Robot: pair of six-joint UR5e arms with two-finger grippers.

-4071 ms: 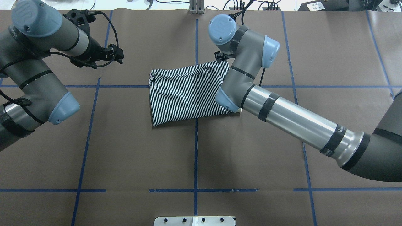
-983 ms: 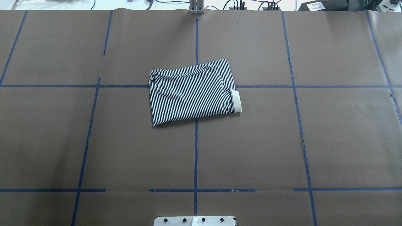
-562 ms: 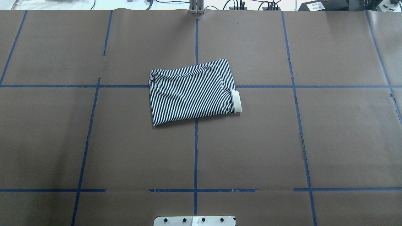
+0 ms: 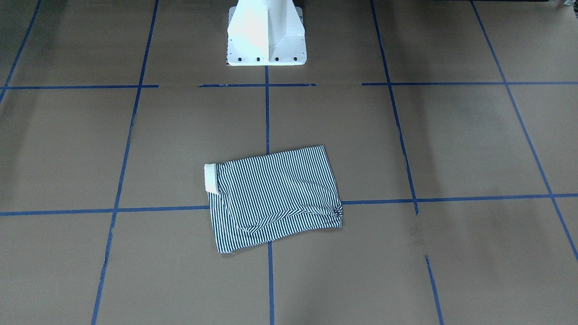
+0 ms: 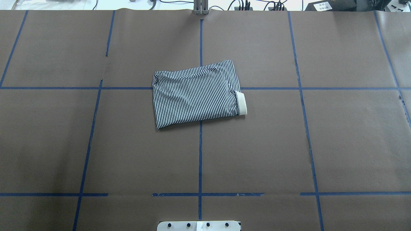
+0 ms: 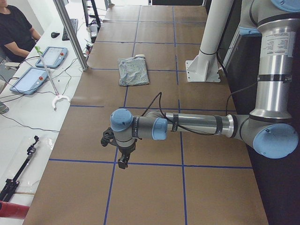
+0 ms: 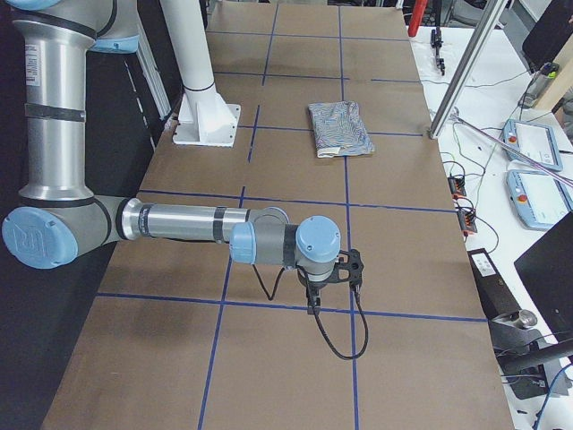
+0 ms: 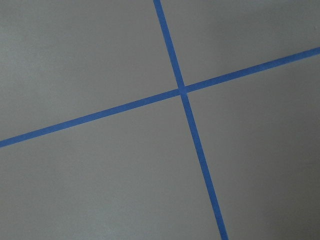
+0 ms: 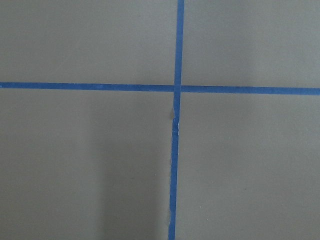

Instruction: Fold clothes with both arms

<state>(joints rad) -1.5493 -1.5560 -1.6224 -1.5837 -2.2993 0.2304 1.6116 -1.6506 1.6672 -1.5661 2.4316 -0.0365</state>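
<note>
The clothes are one striped navy-and-white shirt (image 5: 196, 94), folded into a compact rectangle near the table's centre, also seen in the front view (image 4: 275, 196). A cream collar edge (image 5: 241, 102) pokes out at its right side. Both arms are withdrawn far from it. In the exterior left view the left gripper (image 6: 122, 163) hangs low over the brown table near the end. In the exterior right view the right gripper (image 7: 312, 306) hangs over the opposite end. Both are open. Both wrist views show only blue tape crossings.
The white pedestal (image 4: 266, 36) stands at the robot's side of the table. Blue tape lines (image 5: 200, 154) grid the brown surface. A side bench holds tablets (image 6: 29, 79) and cables, with a seated person (image 6: 14, 28) beyond it. A metal post (image 7: 466, 67) rises by the far edge.
Four seconds ago both arms were over the table, the right gripper at the shirt's far right corner. They have since left the overhead view. The shirt has stayed still over the last second.
</note>
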